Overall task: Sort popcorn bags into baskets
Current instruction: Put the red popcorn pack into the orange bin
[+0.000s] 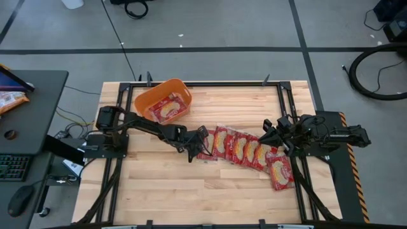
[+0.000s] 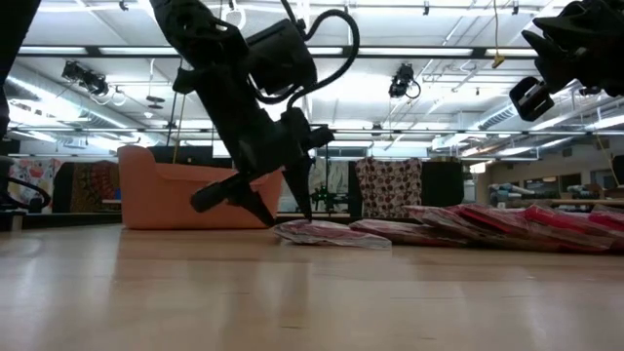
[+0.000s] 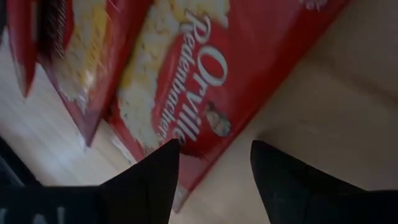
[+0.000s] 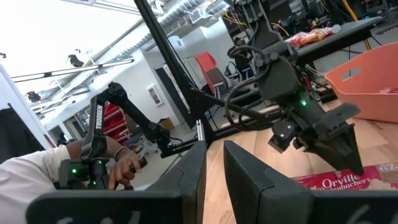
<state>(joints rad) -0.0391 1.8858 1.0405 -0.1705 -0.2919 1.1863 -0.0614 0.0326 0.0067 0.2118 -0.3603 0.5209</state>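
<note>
Popcorn bags (image 1: 245, 148) are fanned in an overlapping row mid-table, one already inside the orange basket (image 1: 147, 98). The left gripper (image 1: 198, 146) is lowered open-jawed over the row's end bag (image 3: 205, 81), nothing gripped. The right gripper (image 1: 269, 133) is parked above the row's other end, fingers nearly closed and empty.

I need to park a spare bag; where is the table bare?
The wide strip between the bag row and the near table edge is bare, as is the far right corner beyond the basket. Crowded: mid-table, where the left end effector works at the row's end.
</note>
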